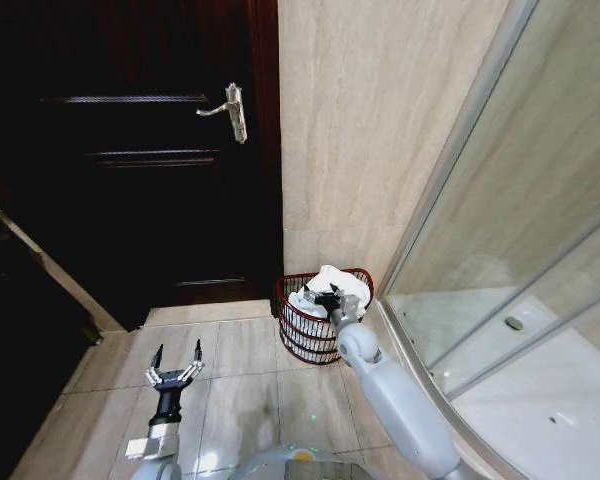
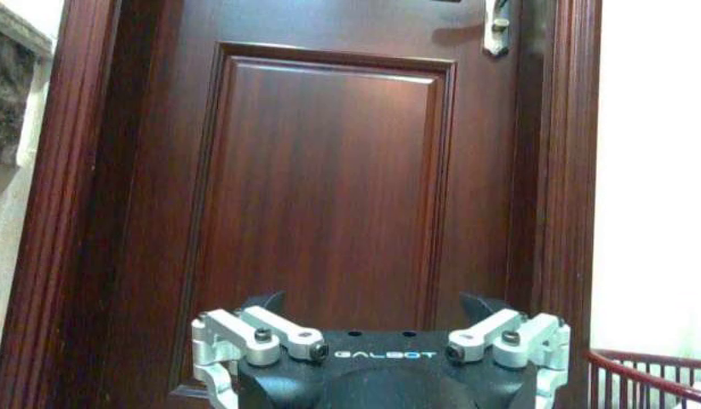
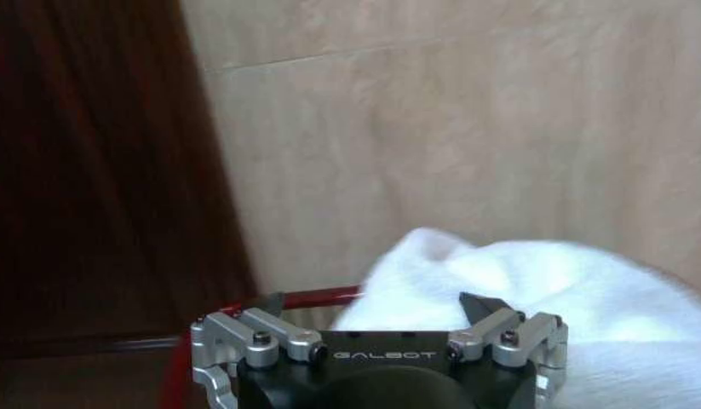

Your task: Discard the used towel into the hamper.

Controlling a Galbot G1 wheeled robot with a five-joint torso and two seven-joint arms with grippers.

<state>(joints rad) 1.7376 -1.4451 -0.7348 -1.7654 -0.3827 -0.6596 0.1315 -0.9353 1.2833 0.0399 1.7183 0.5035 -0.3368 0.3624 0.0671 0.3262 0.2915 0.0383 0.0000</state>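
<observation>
The hamper (image 1: 315, 335), a reddish-brown wire basket, stands on the floor against the beige wall beside the door. The white towel (image 1: 332, 283) lies heaped in it, rising above the rim. My right gripper (image 1: 327, 297) hovers over the hamper's near rim, open, with the towel (image 3: 520, 285) bulging just beyond its fingertips and the red rim (image 3: 299, 299) below. My left gripper (image 1: 175, 362) hangs open over the floor tiles to the left, facing the door (image 2: 327, 187), with nothing between its fingers. A bit of the hamper rim (image 2: 652, 373) shows beside it.
A dark wooden door (image 1: 130, 150) with a silver handle (image 1: 230, 110) fills the left. A curved glass shower enclosure (image 1: 510, 280) closes off the right. Beige floor tiles (image 1: 240, 390) lie open in front of the hamper.
</observation>
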